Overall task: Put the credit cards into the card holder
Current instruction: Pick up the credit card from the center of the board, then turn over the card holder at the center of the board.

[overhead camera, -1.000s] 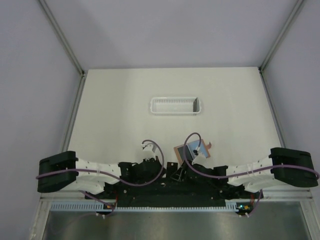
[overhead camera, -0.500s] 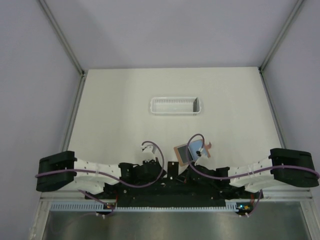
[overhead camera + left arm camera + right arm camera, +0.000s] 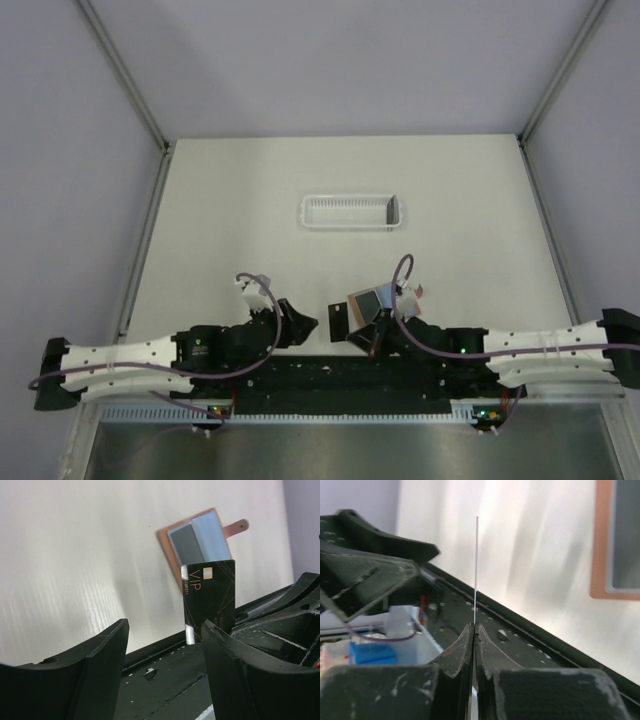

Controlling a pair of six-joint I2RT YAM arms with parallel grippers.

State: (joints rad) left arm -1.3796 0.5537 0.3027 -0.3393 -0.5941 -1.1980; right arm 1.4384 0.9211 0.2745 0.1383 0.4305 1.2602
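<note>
The pale worktop (image 3: pixel 250 190) takes up most of what I can see, boxed in by grey walls on three sides. Its far edge and both flanks are bare. A white slatted tray (image 3: pixel 303 212) sits alone toward the middle, well away from everything else, with open surface all round it.

Both arms lie low along the near edge, elbows out toward the side walls, and their tips meet near the centre. Room is tightest there, as the black base rail runs right under them.

The holder (image 3: pixel 200 535) lies open and flat on the worktop just past that rail, at a tilt. Its dark and pale blue panels face up and its strap tab points away.

A black card (image 3: pixel 210 595) marked VIP stands on edge just short of the holder, its face toward the left wrist camera. From there its top edge overlaps the holder's near corner, and I cannot tell whether they touch. From the right wrist it is only a thin upright line, with the holder off to one side.

The right fingers (image 3: pixel 474 632) are pinched tight on the card's lower edge. The left fingers (image 3: pixel 300 323) are spread wide, holding nothing, with a clear gap between them and the card.
</note>
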